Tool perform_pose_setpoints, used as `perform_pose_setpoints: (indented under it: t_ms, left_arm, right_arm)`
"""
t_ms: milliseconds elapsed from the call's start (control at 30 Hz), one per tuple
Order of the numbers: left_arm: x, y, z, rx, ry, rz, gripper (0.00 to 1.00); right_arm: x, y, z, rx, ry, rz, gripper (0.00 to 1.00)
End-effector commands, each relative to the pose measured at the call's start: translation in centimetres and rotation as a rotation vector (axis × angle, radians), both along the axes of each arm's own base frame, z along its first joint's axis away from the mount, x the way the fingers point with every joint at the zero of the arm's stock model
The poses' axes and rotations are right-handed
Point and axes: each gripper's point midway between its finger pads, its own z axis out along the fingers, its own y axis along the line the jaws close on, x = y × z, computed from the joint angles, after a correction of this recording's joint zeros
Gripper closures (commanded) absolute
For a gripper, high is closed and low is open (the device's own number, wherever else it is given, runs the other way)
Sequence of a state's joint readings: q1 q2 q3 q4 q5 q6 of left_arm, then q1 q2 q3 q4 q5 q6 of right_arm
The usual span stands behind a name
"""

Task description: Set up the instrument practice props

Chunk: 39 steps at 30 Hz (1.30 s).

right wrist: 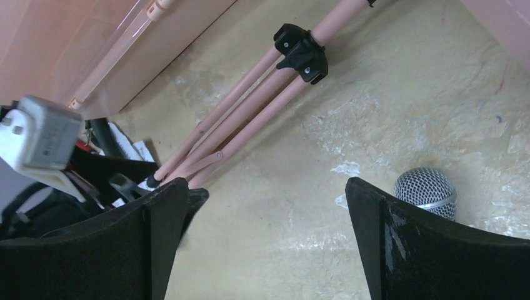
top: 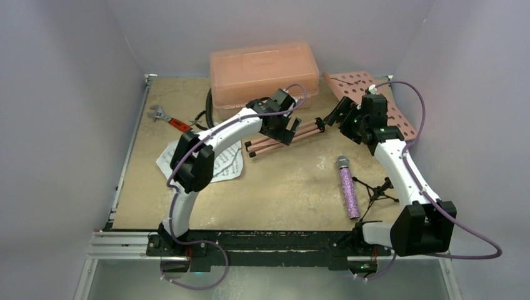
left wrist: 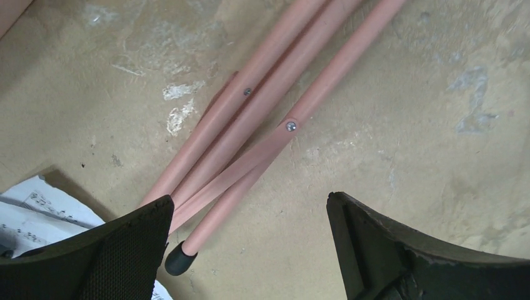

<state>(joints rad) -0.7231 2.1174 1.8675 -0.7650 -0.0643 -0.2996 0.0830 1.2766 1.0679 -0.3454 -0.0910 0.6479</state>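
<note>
The pink music stand [top: 353, 84] lies flat across the back of the table [top: 294, 200]. Its perforated desk is to the right, and its tripod legs [left wrist: 269, 106] are folded together, pointing left. The left gripper [left wrist: 250, 212] hovers just above the rubber-tipped leg ends, jaws wide apart and holding nothing. The right gripper [right wrist: 269, 194] hangs equally wide and empty near the black leg collar [right wrist: 302, 51]. The sheet-music pages [top: 230, 164] lie loose beneath the left arm, and the purple microphone [top: 348, 190] lies on its side beside the small black mic stand [top: 379, 189]. By this showing nothing is set up yet: the stand needs raising, the pages placing, the microphone mounting. The pink box [top: 262, 72] sits behind.
</note>
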Motion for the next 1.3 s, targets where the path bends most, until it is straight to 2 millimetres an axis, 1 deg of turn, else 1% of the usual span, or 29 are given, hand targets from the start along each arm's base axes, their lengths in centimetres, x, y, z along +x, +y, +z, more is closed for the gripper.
perform_pose_setpoints:
  t_ms: [0,200,433,500,633,767,867,967,1033,1167,1267]
  left_arm:
    - [-0.1,0.4,-0.2,0.157,-0.055,-0.096,0.08]
    - [-1.1,1.0,-2.3,0.278,-0.047,-0.134,0.1]
    - [-1.8,1.4,-4.0,0.376,-0.06,-0.138,0.11]
    - [-1.8,1.7,-4.7,0.416,-0.063,-0.131,0.13]
    - [-2.0,2.1,-6.0,0.478,-0.057,-0.125,0.22]
    - [-2.1,2.7,-6.6,0.539,-0.067,-0.11,0.29]
    - [-2.1,2.9,-6.5,0.555,-0.079,-0.101,0.34]
    - [-2.2,2.8,-6.2,0.557,-0.088,-0.1,0.44]
    - [-2.4,2.6,-5.9,0.55,-0.092,-0.098,0.49]
    - [-3.1,1.9,-5.4,0.524,-0.096,-0.102,0.57]
    - [-4.0,1.2,-5.3,0.508,-0.088,-0.108,0.66]
  right_arm:
    - [0.7,0.8,2.0,0.07,-0.027,0.011,0.02]
    - [1.6,1.8,0.6,0.148,0.03,0.026,0.02]
    - [2.1,2.6,-1.3,0.168,0.086,0.069,0.02]
    - [2.2,2.8,-1.6,0.171,0.095,0.083,0.02]
    - [2.3,2.9,-1.7,0.168,0.098,0.091,0.02]
    - [2.3,2.9,-1.6,0.171,0.096,0.097,0.02]
    - [2.2,3.0,-1.6,0.17,0.095,0.101,0.02]
    - [2.3,2.8,-1.3,0.158,0.093,0.1,0.02]
    - [2.5,2.6,-0.8,0.142,0.081,0.095,0.02]
    - [3.2,1.3,0.3,0.072,0.055,0.062,0.02]
    - [3.7,0.4,0.8,0.025,0.043,0.035,0.02]
